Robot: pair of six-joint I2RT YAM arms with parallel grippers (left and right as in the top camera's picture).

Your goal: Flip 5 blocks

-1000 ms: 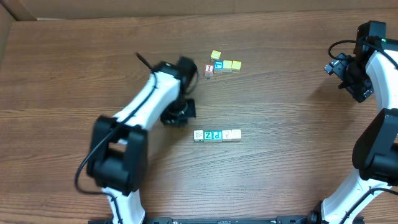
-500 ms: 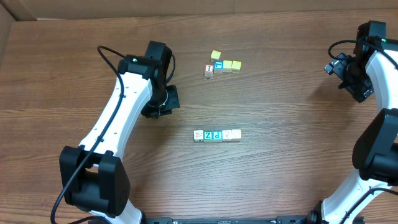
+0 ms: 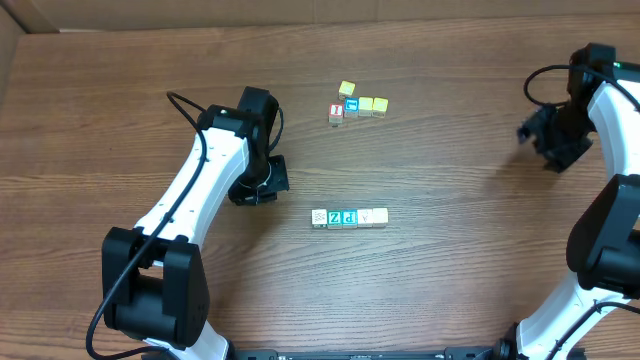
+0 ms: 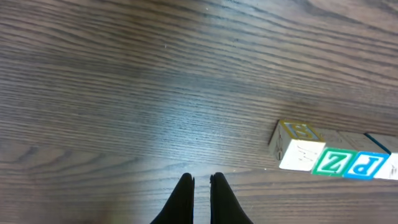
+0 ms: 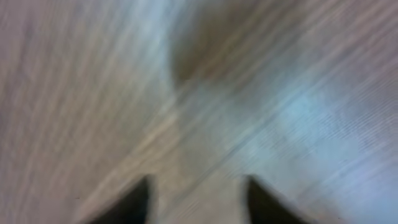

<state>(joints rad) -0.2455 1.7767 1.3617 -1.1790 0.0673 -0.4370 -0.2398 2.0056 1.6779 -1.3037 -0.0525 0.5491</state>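
Note:
The blocks lie in one short row mid-table: a whitish one point(image 3: 319, 217), the green "Z" point(image 3: 335, 217), the blue "P" point(image 3: 349, 217), another whitish one point(image 3: 365, 216) and a cream one point(image 3: 380, 215). My left gripper point(image 3: 268, 186) hovers left of the row, apart from it. In the left wrist view its fingers point(image 4: 201, 180) are shut with nothing between them, and the whitish block point(image 4: 301, 154), the "Z" point(image 4: 334, 163) and the "P" point(image 4: 367, 165) show at the right. My right gripper point(image 3: 545, 135) hangs far right. Its blurred view shows the fingers point(image 5: 199, 186) apart over bare wood.
A second cluster sits at the back: a red-letter cube point(image 3: 336, 113), a blue-letter cube point(image 3: 351, 104) and yellow cubes point(image 3: 346, 89) point(image 3: 373, 104). A cardboard wall point(image 3: 300, 12) runs along the table's far edge.
My left arm swung left away from the row, then settled slightly higher and nearer. My right gripper shifted a little left and its jaws narrowed. The blocks have not moved.

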